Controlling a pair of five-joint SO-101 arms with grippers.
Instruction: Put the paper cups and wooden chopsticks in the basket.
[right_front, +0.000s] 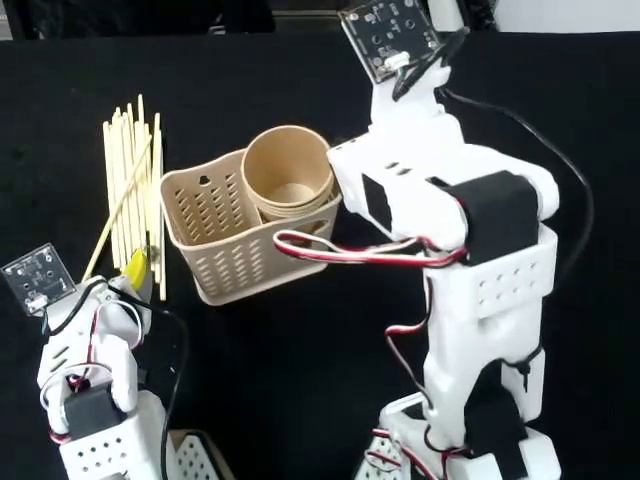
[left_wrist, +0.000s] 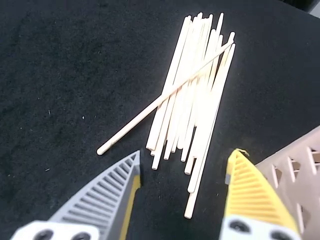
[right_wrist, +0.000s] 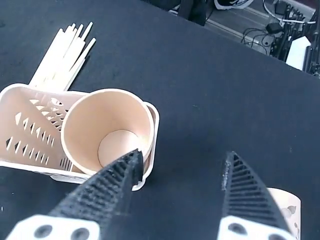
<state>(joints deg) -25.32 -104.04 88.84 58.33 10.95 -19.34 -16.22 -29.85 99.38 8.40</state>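
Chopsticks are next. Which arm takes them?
Left. The left gripper is open just above the near ends of the chopsticks; the right gripper is by the paper cups in the basket, which stands between it and them.

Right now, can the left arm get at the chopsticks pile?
Probably yes. The left gripper sits open right at the near ends of the chopsticks, one lying slantwise over the others. The basket stands close beside the pile, so one finger has little room there.
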